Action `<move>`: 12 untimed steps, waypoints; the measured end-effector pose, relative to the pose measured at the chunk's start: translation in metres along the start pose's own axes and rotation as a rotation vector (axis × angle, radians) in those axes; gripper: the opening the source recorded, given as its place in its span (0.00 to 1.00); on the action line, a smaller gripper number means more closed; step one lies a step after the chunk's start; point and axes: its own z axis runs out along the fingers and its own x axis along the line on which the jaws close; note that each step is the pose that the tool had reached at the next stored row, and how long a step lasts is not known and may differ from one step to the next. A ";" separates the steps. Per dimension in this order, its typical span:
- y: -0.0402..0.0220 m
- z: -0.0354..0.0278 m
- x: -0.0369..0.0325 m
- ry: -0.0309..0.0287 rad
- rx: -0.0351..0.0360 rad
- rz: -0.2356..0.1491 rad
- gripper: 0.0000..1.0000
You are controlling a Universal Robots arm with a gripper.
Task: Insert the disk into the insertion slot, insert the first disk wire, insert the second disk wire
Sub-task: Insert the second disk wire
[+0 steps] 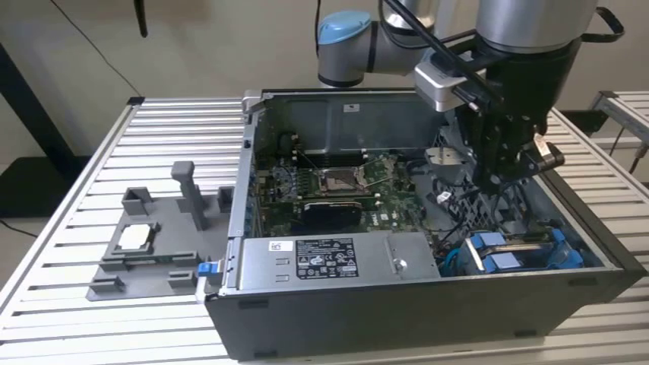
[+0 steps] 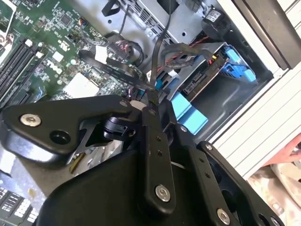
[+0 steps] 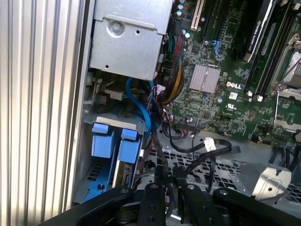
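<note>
Hand [image 2: 151, 101] is part open around a black wire [image 2: 157, 56], hanging inside the open computer case [image 1: 406, 319] at the exterior view's right. Disk [image 1: 522, 249] already sits down in the insertion slot [image 1: 568, 255], lower right of that frame, blue tabs [image 3: 115, 141] sticking out.

A plain beige wall [image 1: 203, 46] is seen behind the scene, with a thin dark cable [image 1: 96, 47] hung across it. The worktop [image 1: 91, 327] is built of pale ribbed aluminium slats (evenly lit, with soft reflections along the ridges). A dark upright post [image 1: 36, 114] is seen at the exterior view's left, above a dark floor [image 1: 15, 194], and a second slatted surface [image 1: 628, 110] is set at the exterior view's right.
</note>
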 end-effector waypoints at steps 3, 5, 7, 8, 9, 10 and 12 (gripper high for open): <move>-0.0002 -0.0002 0.0001 0.0097 -0.0024 -0.003 0.22; -0.0002 0.0000 -0.0002 0.0176 -0.0041 -0.004 0.24; -0.0002 0.0006 -0.0008 0.0259 -0.0058 -0.006 0.24; -0.0001 0.0020 -0.0017 0.0364 -0.0077 -0.008 0.30; 0.0000 0.0027 -0.0021 0.0403 -0.0083 -0.009 0.30; 0.0000 0.0029 -0.0023 0.0434 -0.0089 -0.010 0.30; 0.0000 0.0030 -0.0023 0.0481 -0.0093 -0.011 0.30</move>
